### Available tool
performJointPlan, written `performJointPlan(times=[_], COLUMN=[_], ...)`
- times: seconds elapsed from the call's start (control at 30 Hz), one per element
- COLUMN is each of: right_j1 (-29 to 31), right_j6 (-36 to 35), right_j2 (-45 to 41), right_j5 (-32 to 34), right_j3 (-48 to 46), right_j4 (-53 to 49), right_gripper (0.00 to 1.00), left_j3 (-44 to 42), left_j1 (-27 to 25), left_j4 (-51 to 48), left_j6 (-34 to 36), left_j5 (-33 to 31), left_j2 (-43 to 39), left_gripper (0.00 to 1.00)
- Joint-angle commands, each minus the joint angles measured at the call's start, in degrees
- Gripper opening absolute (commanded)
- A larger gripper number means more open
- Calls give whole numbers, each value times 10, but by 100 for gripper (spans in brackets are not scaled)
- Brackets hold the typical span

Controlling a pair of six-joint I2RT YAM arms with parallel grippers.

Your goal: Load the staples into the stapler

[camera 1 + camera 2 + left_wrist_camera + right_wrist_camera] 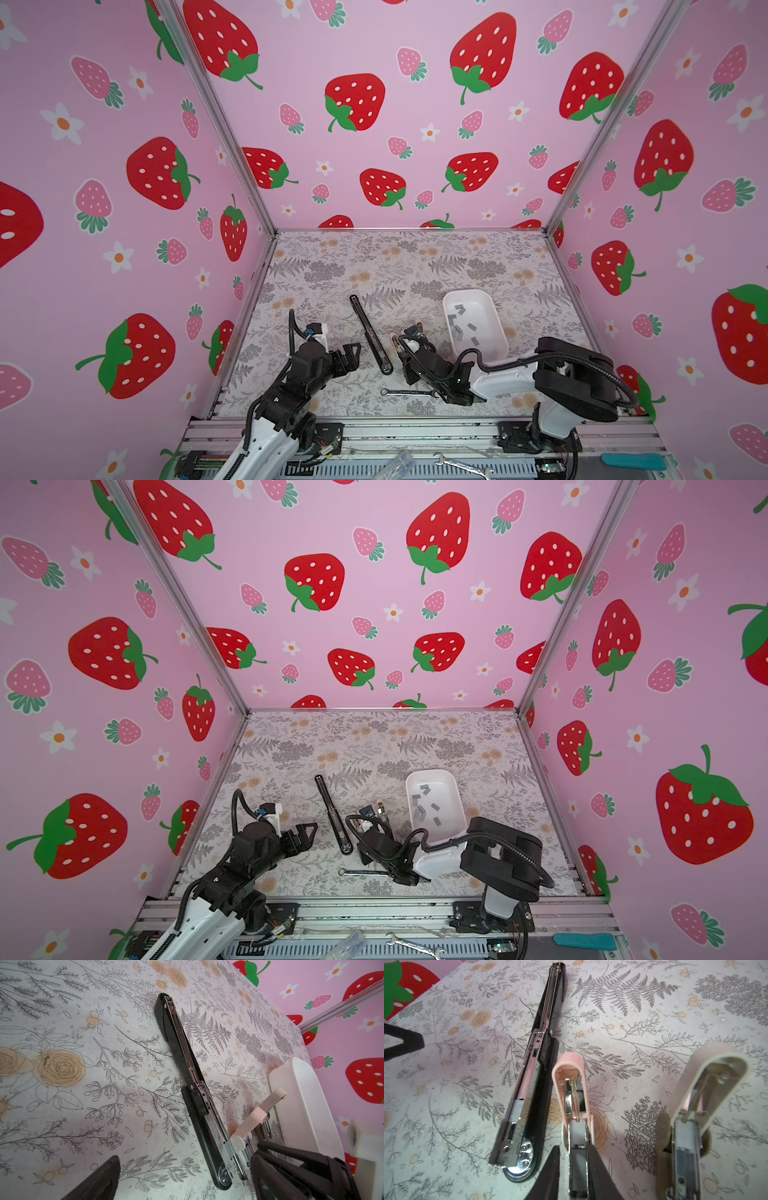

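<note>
Staples (pixel 458 331) lay in tray (pixel 487 314); left jaws wide open, empty; right jaws astride pink stapler (pixel 576 1130), grip unclear.

The staples (pixel 458 331) are grey, tray (pixel 486 303) white, long stapler (pixel 370 334) black, mini stapler (pixel 568 1058) pink, tabletop (pixel 374 257) floral.

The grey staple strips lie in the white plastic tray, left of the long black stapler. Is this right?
No. Both top views show the grey staple strips in the white plastic tray, right of the long black stapler.
</note>
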Motion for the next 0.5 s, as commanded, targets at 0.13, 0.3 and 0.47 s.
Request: performJointPlan(times=[0.13, 0.3, 0.47], right_j1=[3, 0, 0], right_j6=[-5, -9, -22], right_j2=[-37, -49, -115], right_j5=[27, 30, 64], right_j3=[-5, 1, 1], right_j4=[-18, -29, -71], right_gripper=[31, 29, 29], left_j3=[-3, -3, -4], left_j1=[-1, -2, -2], left_j4=[10, 10, 10], left_j6=[3, 3, 3], left_j5=[-4, -4, -4], left_j2=[-3, -3, -5], left_gripper=[99, 99, 99])
